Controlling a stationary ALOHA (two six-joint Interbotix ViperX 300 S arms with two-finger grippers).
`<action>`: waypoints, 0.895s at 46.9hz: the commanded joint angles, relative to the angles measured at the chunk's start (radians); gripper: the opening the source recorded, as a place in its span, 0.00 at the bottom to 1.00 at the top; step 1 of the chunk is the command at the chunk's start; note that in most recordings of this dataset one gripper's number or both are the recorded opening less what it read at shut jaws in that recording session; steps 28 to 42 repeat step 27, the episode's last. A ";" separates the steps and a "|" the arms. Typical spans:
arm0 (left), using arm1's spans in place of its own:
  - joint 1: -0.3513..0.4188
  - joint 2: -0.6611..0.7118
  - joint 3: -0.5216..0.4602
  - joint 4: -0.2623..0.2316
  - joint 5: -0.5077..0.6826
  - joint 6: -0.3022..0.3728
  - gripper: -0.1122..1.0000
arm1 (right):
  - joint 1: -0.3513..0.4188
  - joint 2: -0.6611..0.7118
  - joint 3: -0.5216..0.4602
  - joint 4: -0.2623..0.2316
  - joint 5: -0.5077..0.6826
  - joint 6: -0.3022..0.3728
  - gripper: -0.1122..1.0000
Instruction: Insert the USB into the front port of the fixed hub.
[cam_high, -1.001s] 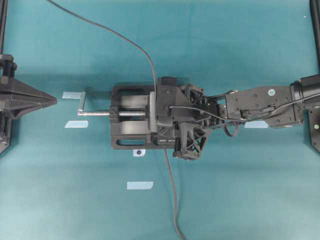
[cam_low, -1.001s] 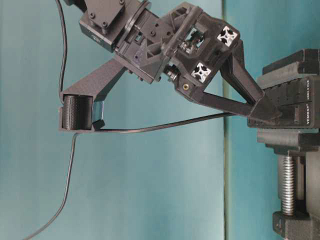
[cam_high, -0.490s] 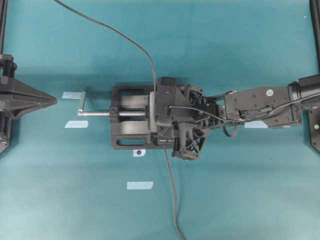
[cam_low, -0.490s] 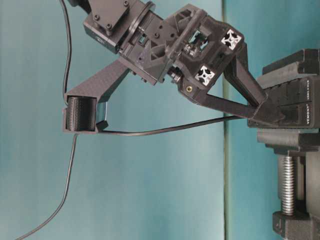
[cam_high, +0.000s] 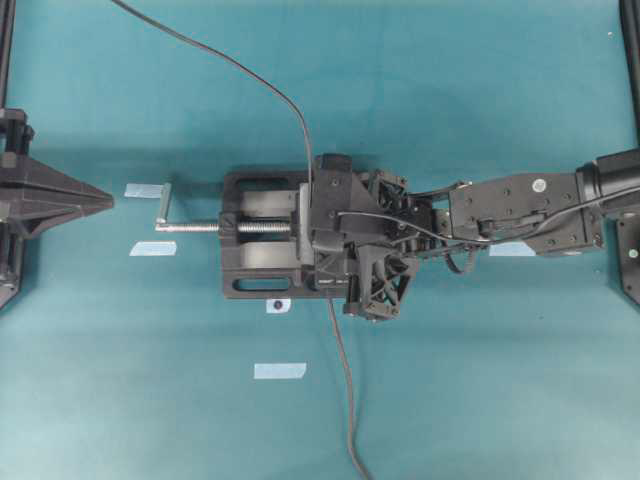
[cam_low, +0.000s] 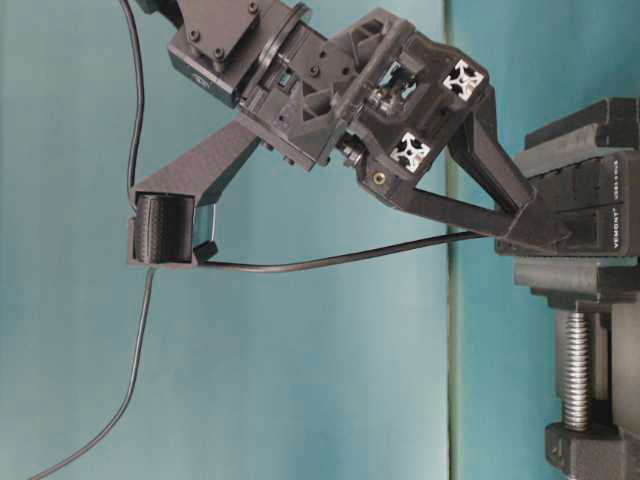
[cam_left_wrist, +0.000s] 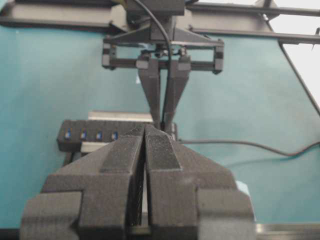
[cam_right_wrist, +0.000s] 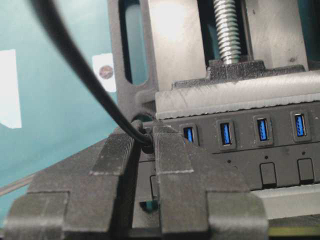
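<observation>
Two claws showed. The right claw was clamped on the USB, right at the end of its cable, and pressed it against the hub just at 9 o'clock of the first visible blue port; whether the plug sat in a port could not be told. The hub lay gripped in the vise, whose screw pointed toward 9 o'clock on the teal surface. The left claw had its fingers pressed together on nothing, parked well away at 9 o'clock of the vise. Only the right wrist view showed the ports close up; the table-level view showed the cable sagging from the right claw.
</observation>
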 joint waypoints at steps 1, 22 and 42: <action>0.003 0.006 -0.012 0.003 -0.011 -0.002 0.10 | 0.018 0.008 0.002 0.005 0.021 0.009 0.17; 0.003 0.005 -0.012 0.003 -0.009 -0.002 0.10 | 0.018 -0.002 -0.002 0.005 0.025 0.008 0.18; 0.003 0.005 -0.014 0.003 -0.009 -0.002 0.10 | 0.017 -0.002 -0.003 0.003 0.029 0.008 0.18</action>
